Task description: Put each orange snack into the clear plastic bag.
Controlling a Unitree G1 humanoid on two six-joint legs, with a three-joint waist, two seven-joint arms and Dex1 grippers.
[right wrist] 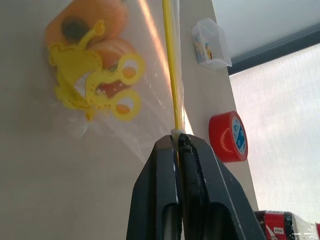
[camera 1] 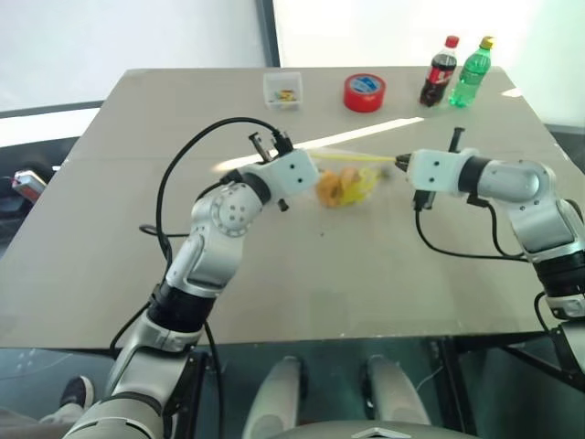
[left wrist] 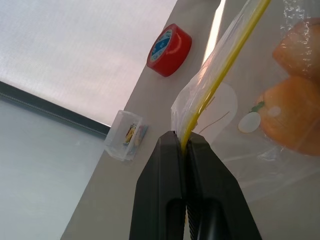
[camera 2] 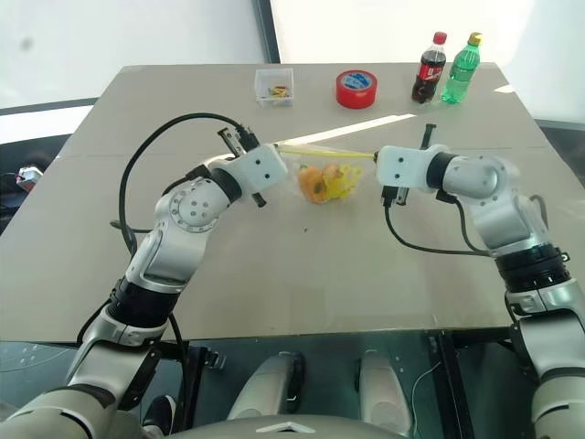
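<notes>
The clear plastic bag (camera 1: 358, 181) hangs above the table's middle, stretched by its yellow zip strip (camera 2: 325, 152) between my two grippers. Two orange snacks (left wrist: 294, 114) (left wrist: 301, 46) sit inside the bag, seen through the film behind a yellow print (right wrist: 95, 87). My left gripper (left wrist: 184, 138) is shut on one end of the zip strip. My right gripper (right wrist: 176, 138) is shut on the other end. In the head views the left gripper (camera 1: 313, 158) is at the bag's left and the right gripper (camera 1: 399, 162) at its right.
At the table's far edge stand a small clear box (camera 1: 282, 90), a red tape roll (camera 1: 364, 92), a cola bottle (camera 1: 440, 71) and a green bottle (camera 1: 470, 71). The grey table (camera 1: 302, 283) spreads wide in front of the bag.
</notes>
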